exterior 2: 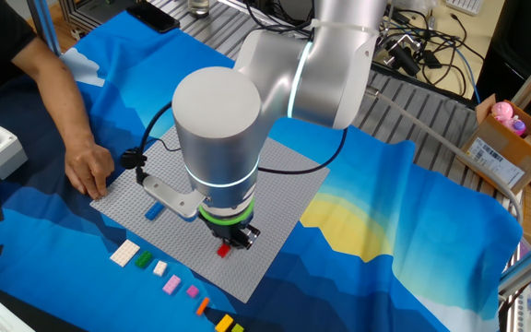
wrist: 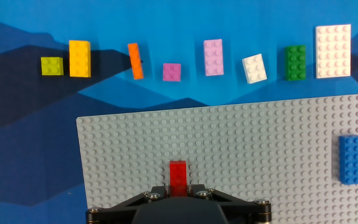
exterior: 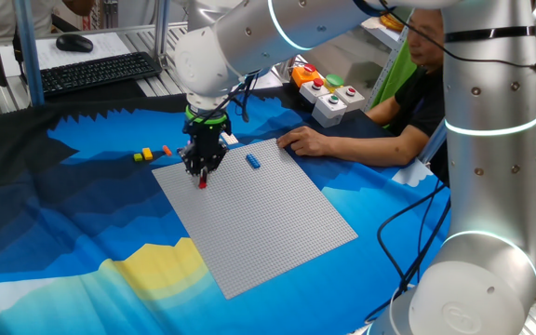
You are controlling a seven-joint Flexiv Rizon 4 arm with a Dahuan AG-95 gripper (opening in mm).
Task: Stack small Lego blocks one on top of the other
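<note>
my gripper [wrist: 178, 194] points straight down at the grey baseplate [wrist: 260, 155], and my fingers are drawn in narrow around a small red block [wrist: 178, 173]. in the hand view the red block sticks out from between them, lying on the studs near the plate's left end. whether it is pressed onto the studs or only resting there i cannot tell. from one fixed view the red shows just below my gripper [exterior: 202, 173], right at the plate [exterior: 277, 223].

1 blue block [wrist: 350, 159] sits on the plate well apart from me, toward its right side in the hand view. it also shows in one fixed view [exterior: 253, 161] and the other fixed view [exterior 2: 155, 211].

the other small blocks lie off the plate in a row on the blue cloth [wrist: 30, 162]. left to right in the hand view there are 8: a lime square [wrist: 52, 66], a yellow brick [wrist: 79, 58], a tilted orange piece [wrist: 135, 61], a small pink square [wrist: 171, 72], a longer pink brick [wrist: 214, 57], a tilted white block [wrist: 254, 68], a green brick [wrist: 295, 63] and a large white plate piece [wrist: 333, 51]. none of them touch each other, and nothing is stacked yet.

a person's hand [exterior 2: 90, 172] rests on the far edge of the plate.
</note>
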